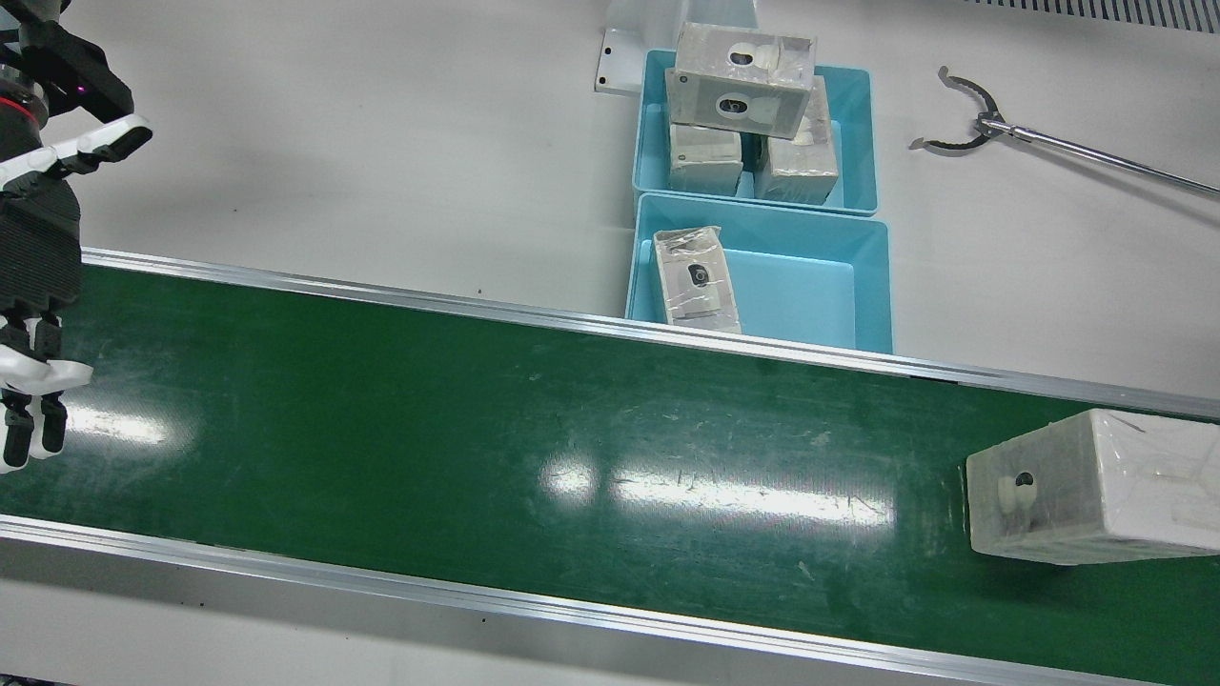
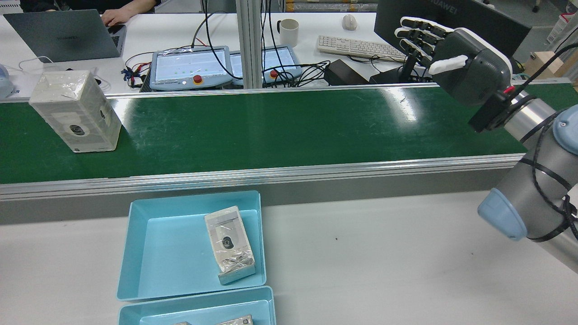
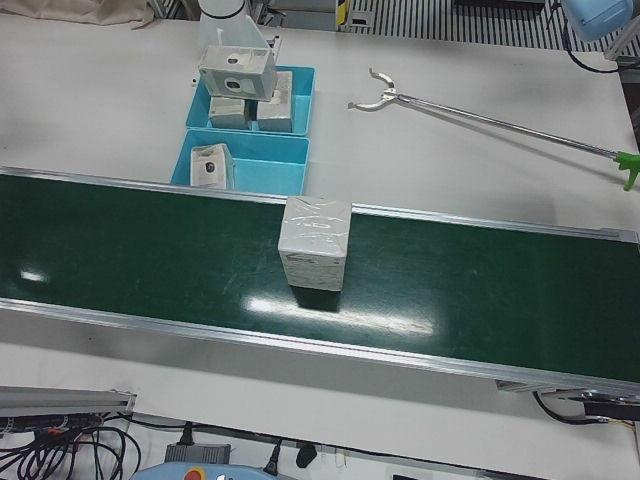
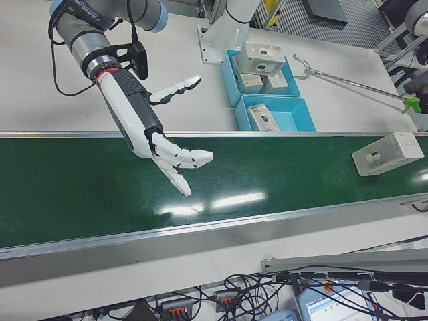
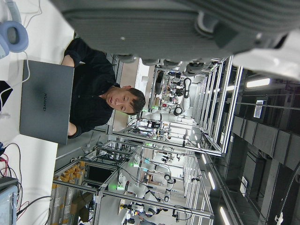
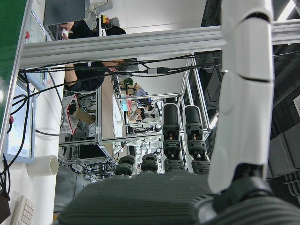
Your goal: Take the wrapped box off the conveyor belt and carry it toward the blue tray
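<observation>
The wrapped box (image 1: 1096, 486) stands on the green conveyor belt (image 1: 477, 429), at the belt's left end in the rear view (image 2: 76, 110). It also shows in the left-front view (image 3: 317, 243) and the right-front view (image 4: 389, 154). My right hand (image 2: 451, 54) is open with its fingers spread, held above the belt's opposite end (image 4: 157, 134), far from the box. Of my left hand, only the palm (image 5: 164, 23) shows, in its own view, with nothing held before it. The near blue tray (image 1: 879, 286) holds one wrapped box (image 1: 696, 279).
A second blue tray (image 1: 858, 133) behind the first holds several wrapped boxes. A long grabber tool (image 1: 982, 119) lies on the white table beside the trays. A laptop, control pendants and a keyboard sit on the desk beyond the belt.
</observation>
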Controlling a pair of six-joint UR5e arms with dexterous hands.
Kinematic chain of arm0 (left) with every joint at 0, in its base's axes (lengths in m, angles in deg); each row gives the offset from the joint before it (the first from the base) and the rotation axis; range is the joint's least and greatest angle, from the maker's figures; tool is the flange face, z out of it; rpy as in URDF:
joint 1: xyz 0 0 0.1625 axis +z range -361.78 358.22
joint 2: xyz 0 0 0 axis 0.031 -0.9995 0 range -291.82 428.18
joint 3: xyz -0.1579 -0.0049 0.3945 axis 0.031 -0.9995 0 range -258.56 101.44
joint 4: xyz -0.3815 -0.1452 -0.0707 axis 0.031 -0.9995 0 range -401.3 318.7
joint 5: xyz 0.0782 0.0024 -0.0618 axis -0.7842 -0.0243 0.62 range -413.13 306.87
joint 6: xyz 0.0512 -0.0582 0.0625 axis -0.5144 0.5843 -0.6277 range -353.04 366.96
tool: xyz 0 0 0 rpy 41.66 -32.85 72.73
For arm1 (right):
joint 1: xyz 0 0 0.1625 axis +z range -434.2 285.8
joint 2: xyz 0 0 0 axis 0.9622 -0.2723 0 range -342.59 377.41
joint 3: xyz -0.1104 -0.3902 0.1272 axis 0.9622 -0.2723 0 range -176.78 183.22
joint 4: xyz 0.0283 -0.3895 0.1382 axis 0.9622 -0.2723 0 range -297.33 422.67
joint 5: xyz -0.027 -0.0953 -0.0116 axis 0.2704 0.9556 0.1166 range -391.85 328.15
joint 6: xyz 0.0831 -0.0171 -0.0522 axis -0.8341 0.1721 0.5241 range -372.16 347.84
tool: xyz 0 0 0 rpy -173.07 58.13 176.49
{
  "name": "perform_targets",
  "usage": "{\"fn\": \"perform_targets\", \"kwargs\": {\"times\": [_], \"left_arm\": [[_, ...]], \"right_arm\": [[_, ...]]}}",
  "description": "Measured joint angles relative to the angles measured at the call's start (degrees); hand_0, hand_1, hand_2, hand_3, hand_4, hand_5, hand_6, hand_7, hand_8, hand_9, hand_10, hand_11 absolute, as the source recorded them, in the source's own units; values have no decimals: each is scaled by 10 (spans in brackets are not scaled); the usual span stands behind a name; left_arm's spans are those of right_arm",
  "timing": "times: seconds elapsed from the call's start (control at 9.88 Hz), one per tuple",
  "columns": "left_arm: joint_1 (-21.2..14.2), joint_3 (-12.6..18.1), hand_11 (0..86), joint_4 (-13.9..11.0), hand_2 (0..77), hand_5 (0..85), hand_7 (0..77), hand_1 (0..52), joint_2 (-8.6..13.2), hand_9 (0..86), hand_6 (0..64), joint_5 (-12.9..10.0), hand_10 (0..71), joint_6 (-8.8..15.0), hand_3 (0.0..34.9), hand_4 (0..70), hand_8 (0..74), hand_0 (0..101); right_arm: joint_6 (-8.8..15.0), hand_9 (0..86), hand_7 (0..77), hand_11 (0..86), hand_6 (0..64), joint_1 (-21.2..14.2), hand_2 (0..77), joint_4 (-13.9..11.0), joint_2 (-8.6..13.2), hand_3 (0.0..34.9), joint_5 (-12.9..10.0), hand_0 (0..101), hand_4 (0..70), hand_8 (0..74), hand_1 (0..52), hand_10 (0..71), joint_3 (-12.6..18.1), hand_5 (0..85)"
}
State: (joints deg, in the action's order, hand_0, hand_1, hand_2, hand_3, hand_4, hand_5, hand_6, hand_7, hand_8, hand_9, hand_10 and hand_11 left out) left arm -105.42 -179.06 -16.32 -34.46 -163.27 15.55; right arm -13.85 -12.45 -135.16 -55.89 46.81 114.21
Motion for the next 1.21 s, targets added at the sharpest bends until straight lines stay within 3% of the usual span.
{"fn": "perform_targets", "kwargs": {"times": [0.1, 0.3, 0.51, 0.71, 0.91, 1.01, 1.21], "left_arm": [[0, 0, 0, 0, 11, 11, 5, 0, 0, 0, 0, 0, 5, 0, 0, 0, 5, 0], [0, 0, 5, 0, 5, 11, 5, 0, 0, 5, 0, 0, 5, 0, 0, 0, 5, 0], [0, 0, 0, 0, 11, 11, 5, 0, 0, 5, 0, 0, 5, 0, 0, 0, 5, 0], [0, 0, 0, 0, 11, 11, 5, 0, 0, 5, 0, 0, 5, 0, 0, 0, 5, 0], [0, 0, 5, 0, 11, 11, 5, 0, 0, 5, 0, 0, 5, 0, 0, 0, 5, 0], [0, 0, 5, 0, 11, 11, 5, 0, 0, 5, 0, 0, 5, 0, 0, 0, 5, 0], [0, 0, 5, 0, 5, 11, 5, 0, 0, 5, 0, 0, 5, 0, 0, 0, 5, 0]], "right_arm": [[-1, 60, 284, 76, 131, 0, 44, 0, 0, 13, 0, 485, 207, 38, 109, 44, -1, 191], [-3, 60, 284, 76, 131, 1, 38, 0, 0, 12, 0, 485, 213, 38, 109, 44, -1, 191], [-1, 60, 284, 76, 131, -5, 65, 0, 5, 13, 0, 477, 273, 38, 82, 44, -7, 235], [2, 60, 295, 87, 136, -25, 60, 0, 44, 11, -4, 477, 273, 38, 109, 49, -38, 235], [4, 76, 305, 87, 142, -75, 93, -3, 89, 11, -36, 477, 273, 38, 109, 49, -67, 235], [7, 71, 300, 87, 131, -112, 109, -4, 109, 12, -67, 480, 213, 27, 136, 49, -78, 185], [34, 71, 300, 87, 131, -177, 136, -6, 142, 12, -130, 495, 213, 16, 169, 49, -89, 185]]}}
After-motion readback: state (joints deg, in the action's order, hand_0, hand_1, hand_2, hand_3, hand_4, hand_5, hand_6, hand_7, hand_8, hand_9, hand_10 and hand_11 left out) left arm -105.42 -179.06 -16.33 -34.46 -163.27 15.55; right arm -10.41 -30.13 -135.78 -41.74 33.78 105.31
